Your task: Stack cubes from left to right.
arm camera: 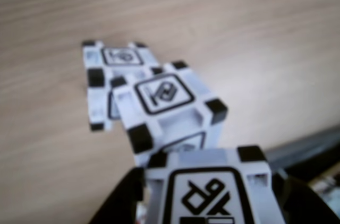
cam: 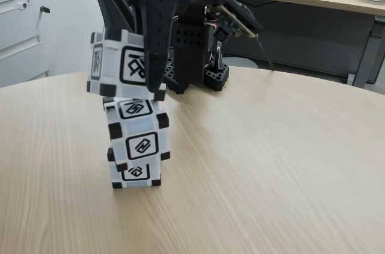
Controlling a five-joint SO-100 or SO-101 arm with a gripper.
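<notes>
Your gripper clamps the top cube; its finger hides whether it touches the middle cube.

Three white cubes with black corners stand stacked: the bottom cube on the table, the middle cube turned slightly atop it, the top cube sitting tilted above

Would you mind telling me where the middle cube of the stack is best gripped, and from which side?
Grip the middle cube on two opposite flat side faces, approaching level from the side. Another cube, shut in the claw, hangs right above its top, so coming from above is blocked. The bottom cube sits beneath.
</notes>
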